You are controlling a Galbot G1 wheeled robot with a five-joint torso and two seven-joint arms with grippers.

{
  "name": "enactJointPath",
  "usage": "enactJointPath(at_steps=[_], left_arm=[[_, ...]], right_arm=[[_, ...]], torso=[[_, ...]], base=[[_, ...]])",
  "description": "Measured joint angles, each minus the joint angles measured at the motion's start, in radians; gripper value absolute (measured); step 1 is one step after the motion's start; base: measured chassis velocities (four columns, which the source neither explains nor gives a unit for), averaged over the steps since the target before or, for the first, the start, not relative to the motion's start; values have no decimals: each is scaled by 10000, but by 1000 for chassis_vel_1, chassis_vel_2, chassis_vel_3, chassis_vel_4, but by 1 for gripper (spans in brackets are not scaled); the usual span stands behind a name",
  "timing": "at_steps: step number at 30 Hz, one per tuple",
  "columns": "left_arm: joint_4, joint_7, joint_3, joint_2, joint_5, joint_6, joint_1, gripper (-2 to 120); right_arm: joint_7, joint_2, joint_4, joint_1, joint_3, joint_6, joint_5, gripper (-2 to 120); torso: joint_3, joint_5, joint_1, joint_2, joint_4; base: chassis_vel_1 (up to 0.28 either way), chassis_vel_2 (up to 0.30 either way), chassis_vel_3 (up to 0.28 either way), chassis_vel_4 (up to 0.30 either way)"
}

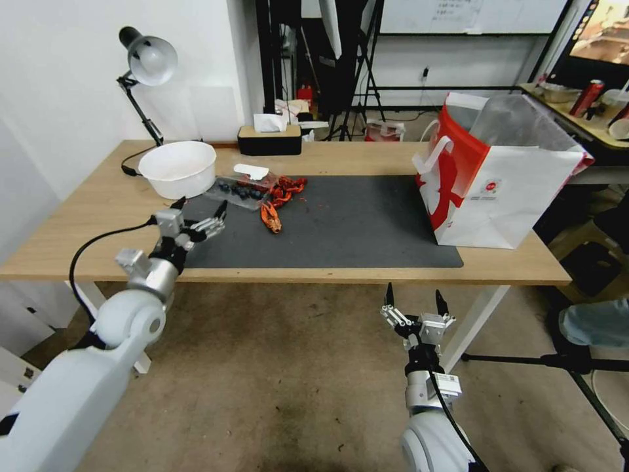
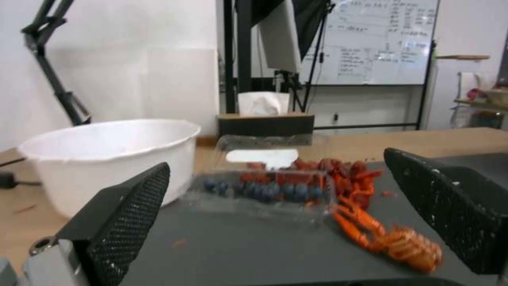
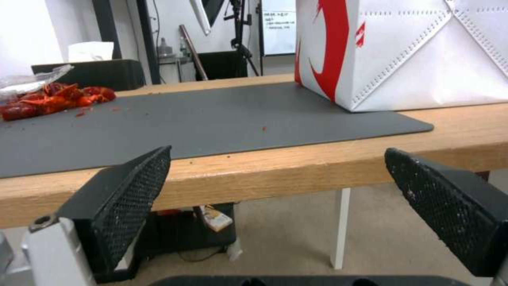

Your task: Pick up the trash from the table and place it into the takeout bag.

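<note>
The trash lies at the left of the table (image 1: 367,157): a clear plastic box (image 1: 239,190) (image 2: 264,190) holding blueberries, and red crayfish shells (image 1: 283,190) (image 2: 370,222) (image 3: 53,99) scattered on the dark grey mat (image 1: 354,223). One shell (image 1: 270,218) lies apart, nearer the front. My left gripper (image 1: 202,206) (image 2: 276,165) hovers open over the mat's left end, a short way in front of the box. The white and red takeout bag (image 1: 504,196) (image 3: 423,51) stands open at the mat's right end. Below the table's front edge, my right gripper (image 1: 413,293) (image 3: 279,154) is open and holds nothing.
A white bowl (image 1: 178,168) (image 2: 106,155) stands left of the box. A desk lamp (image 1: 149,59) and a black tissue box (image 1: 269,137) sit along the back edge. Tripod legs (image 1: 544,359) stand on the floor at the right.
</note>
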Motion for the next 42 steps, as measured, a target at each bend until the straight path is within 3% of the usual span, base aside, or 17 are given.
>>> enactJointPath(at_steps=[24,36,42], left_arm=[[-519,112,-2060,-1207,1032,-1040,2842,100],[-513,443,-2475,-1612,1237,-1702,3675,100],[-325,933,-2581,-1778,1217,-2371,4245,100]], right_arm=[[-4,-58,76,-11,48,7,101,100],[-1,-46,92,25,35,4,113,100],[1,-36,120,16,30,-2,116,100]], torso=[[0,3,1,-1,0],[0,3,1,-1,0],[0,1,1,-1,2]], base=[[0,0,0,0],[0,0,0,0],[0,0,0,0]])
